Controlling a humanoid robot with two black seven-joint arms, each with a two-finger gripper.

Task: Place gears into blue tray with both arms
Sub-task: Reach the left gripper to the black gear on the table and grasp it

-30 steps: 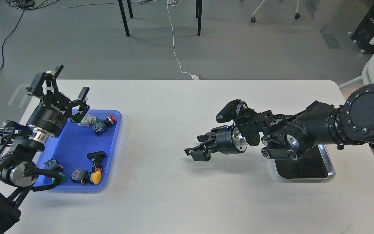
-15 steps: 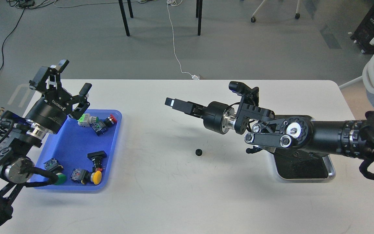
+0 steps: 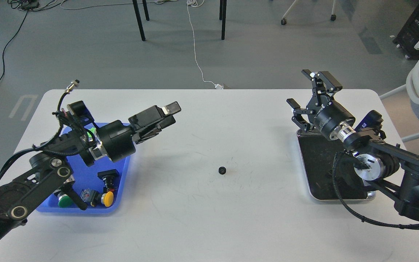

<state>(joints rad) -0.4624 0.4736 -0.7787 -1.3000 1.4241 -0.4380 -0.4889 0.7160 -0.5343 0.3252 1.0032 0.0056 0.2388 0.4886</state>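
**Listener:** Where is everything?

**Operator:** One gear lies alone mid-table, well apart from the blue tray at left. My left gripper points toward it, fingers close together, holding nothing. My right gripper is spread wide, empty, above the metal tray.

**Listener:** Risks?

**Operator:** I judge such a tiny disc may skid or flip from under my fingertips.
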